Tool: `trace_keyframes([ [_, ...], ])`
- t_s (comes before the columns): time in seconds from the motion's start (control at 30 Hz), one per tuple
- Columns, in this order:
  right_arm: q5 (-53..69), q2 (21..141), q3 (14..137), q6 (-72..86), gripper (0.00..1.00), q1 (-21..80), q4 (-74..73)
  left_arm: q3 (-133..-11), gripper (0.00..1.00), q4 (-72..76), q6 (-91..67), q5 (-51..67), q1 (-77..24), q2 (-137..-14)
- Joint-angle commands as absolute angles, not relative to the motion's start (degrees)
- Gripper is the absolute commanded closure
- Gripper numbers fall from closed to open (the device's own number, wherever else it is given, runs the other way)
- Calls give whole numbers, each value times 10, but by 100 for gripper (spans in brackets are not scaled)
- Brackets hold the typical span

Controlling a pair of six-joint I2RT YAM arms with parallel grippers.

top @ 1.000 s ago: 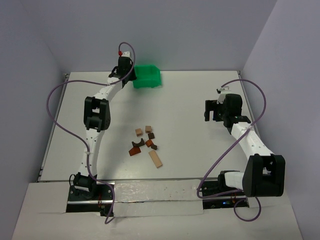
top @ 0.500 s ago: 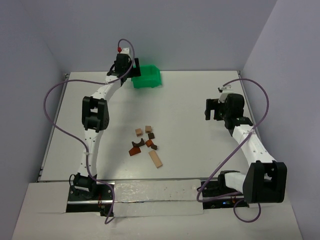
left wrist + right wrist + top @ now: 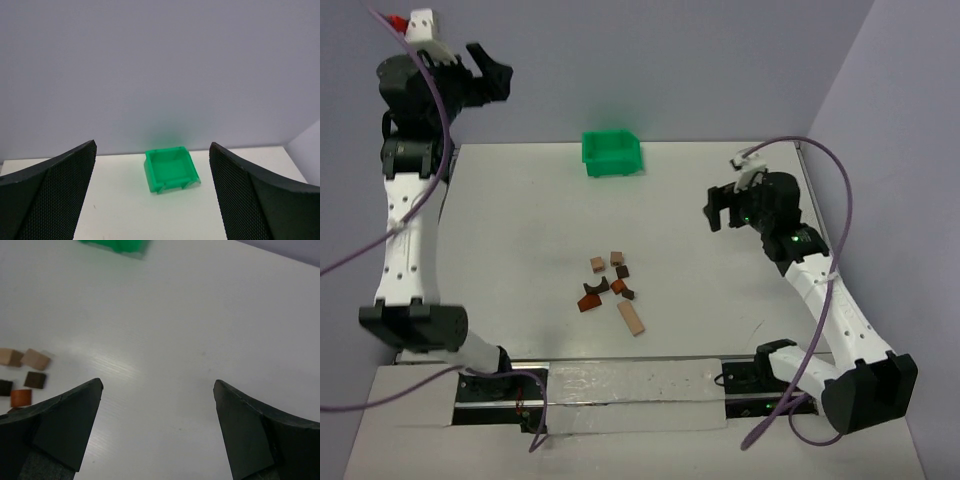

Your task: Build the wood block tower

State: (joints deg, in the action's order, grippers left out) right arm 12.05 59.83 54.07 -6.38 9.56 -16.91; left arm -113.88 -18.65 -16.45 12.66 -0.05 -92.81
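Note:
The wooden blocks lie loose and flat in a small cluster at the table's middle: two tan cubes (image 3: 598, 264), a dark arch piece (image 3: 597, 287), small dark blocks, reddish-brown and orange pieces and a tan bar (image 3: 632, 318). None rests on another. My left gripper (image 3: 492, 75) hangs open, high above the far left corner, and from there faces the green bin (image 3: 170, 169) between its wide fingers (image 3: 60, 190). The right gripper (image 3: 725, 215) is open over bare table to the right of the cluster. In its wrist view the right gripper (image 3: 158, 382) holds nothing, and several blocks (image 3: 36, 359) show at the left edge.
The green plastic bin (image 3: 612, 153) stands at the table's far edge, centre-left, and looks empty. Grey walls close the table on three sides. The left arm's purple cable loops out past the table's left edge (image 3: 420, 300).
The left arm swung up and away from the green bin to high above the far left corner, and its jaws opened. The right gripper shifted slightly left.

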Motion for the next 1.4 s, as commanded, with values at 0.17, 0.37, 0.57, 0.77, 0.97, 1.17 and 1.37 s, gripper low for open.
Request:
trace_keyframes([
  [0.17,101,660,549,-42,0,357,-229,-738,1,-216,-112,61,-16,-685],
  [0.37,72,681,476,32,1,520,-227,-629,1,-232,-104,8,-16,-591],
  [0.57,-23,749,492,158,5,564,-253,-600,1,-233,-118,4,-16,-571],
  [0.77,10,831,539,197,4,571,-284,-585,1,-215,-128,-14,-16,-599],
  [0.97,38,859,550,204,7,587,-281,-570,1,-206,-128,-46,-16,-618],
  [1.17,39,878,569,206,7,607,-278,-549,1,-188,-134,-32,-16,-608],
  [1.37,2,941,605,207,12,615,-287,-560,1,-196,-133,-35,-16,-614],
])
